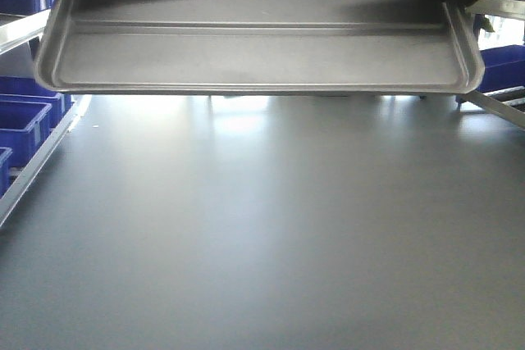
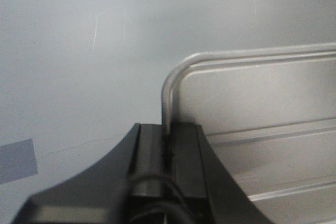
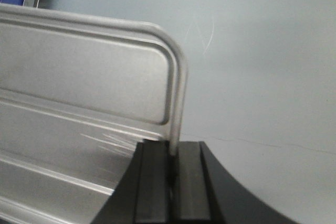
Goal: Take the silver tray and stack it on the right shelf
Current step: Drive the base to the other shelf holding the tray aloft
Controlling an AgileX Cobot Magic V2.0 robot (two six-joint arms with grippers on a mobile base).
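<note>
- While two arms hold it up by its ends, the silver tray [image 1: 254, 59] fills the top of the front view with its ribs showing, and appears clear of the grey floor [image 1: 262, 235]. Blue bins [image 1: 20, 120] line the left, and a steel rack rail [image 1: 496, 106] edges the far right.
- Left wrist view: the left hand [image 2: 168, 141] is pinched tight on the tray's end rim beside a rounded corner.
- Right wrist view: the right hand [image 3: 173, 156] clamps the opposite rim the same way.
- The carry looks to be the step in hand. Next, both arms must keep the tray still while the base drives towards the right shelf, which is not clearly in view.
</note>
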